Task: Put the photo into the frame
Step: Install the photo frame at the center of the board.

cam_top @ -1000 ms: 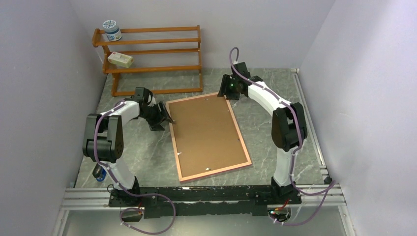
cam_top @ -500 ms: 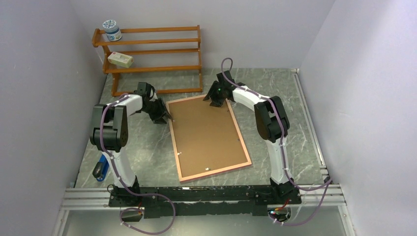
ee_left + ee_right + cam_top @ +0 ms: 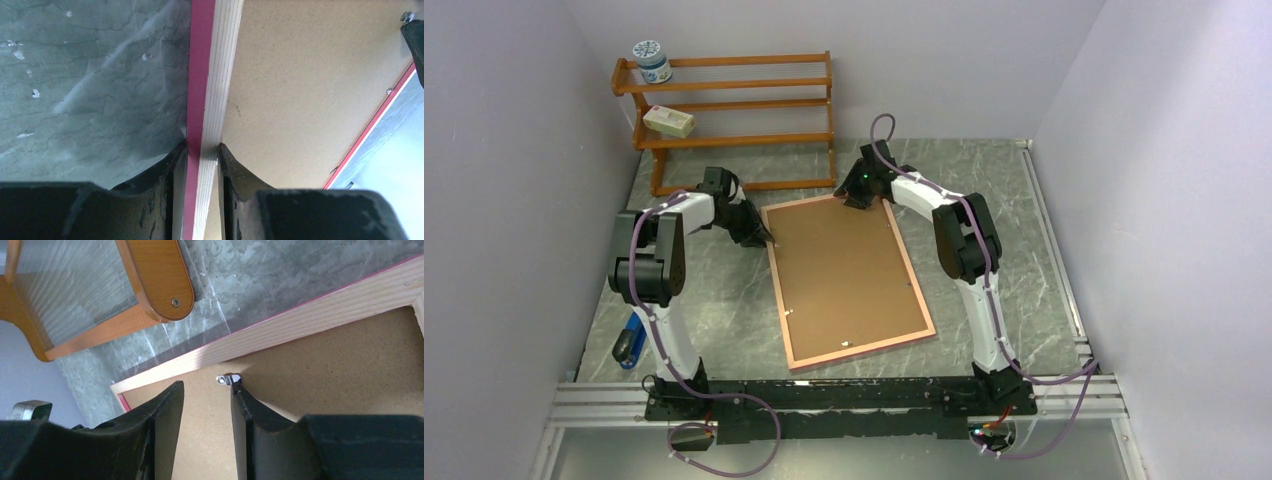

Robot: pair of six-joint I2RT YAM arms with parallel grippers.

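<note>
The frame (image 3: 921,297) lies face down in the middle of the table, with the brown hardboard backing sheet (image 3: 844,265) inside it. The photo is hidden. My left gripper (image 3: 762,238) is shut on the frame's left rail, pink edge and pale wood (image 3: 210,75) between its fingers (image 3: 202,146). My right gripper (image 3: 861,200) is open, low over the backing sheet (image 3: 325,370) at the frame's far rail (image 3: 310,315). Its gap (image 3: 206,385) holds nothing, and its right fingertip (image 3: 239,392) touches a small metal clip (image 3: 227,379).
A wooden slatted rack (image 3: 734,120) stands at the back left, carrying a jar (image 3: 652,62) and a white box (image 3: 669,121); its foot (image 3: 160,285) is close to my right gripper. A blue object (image 3: 630,343) lies at the near left. Walls close both sides.
My right arm has swung left and down from beyond the frame's far right corner onto the far rail. My left gripper has closed firmly on the left rail.
</note>
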